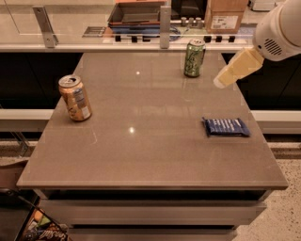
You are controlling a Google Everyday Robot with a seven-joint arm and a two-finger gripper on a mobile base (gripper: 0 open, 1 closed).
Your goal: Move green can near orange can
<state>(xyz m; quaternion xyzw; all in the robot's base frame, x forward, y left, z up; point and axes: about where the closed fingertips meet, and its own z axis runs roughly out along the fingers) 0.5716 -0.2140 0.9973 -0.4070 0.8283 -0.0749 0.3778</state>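
The green can (194, 57) stands upright near the far edge of the brown table (150, 141), right of the middle. The orange can (75, 98) stands upright near the table's left edge, far from the green one. My gripper (230, 73) comes in from the upper right on a white arm and hangs above the table's right side, a little to the right of the green can and apart from it. It holds nothing that I can see.
A dark blue snack packet (226, 126) lies flat on the right side of the table. Behind the table runs a counter with a cardboard box (225, 15), a tray (136, 13) and a metal post (164, 23).
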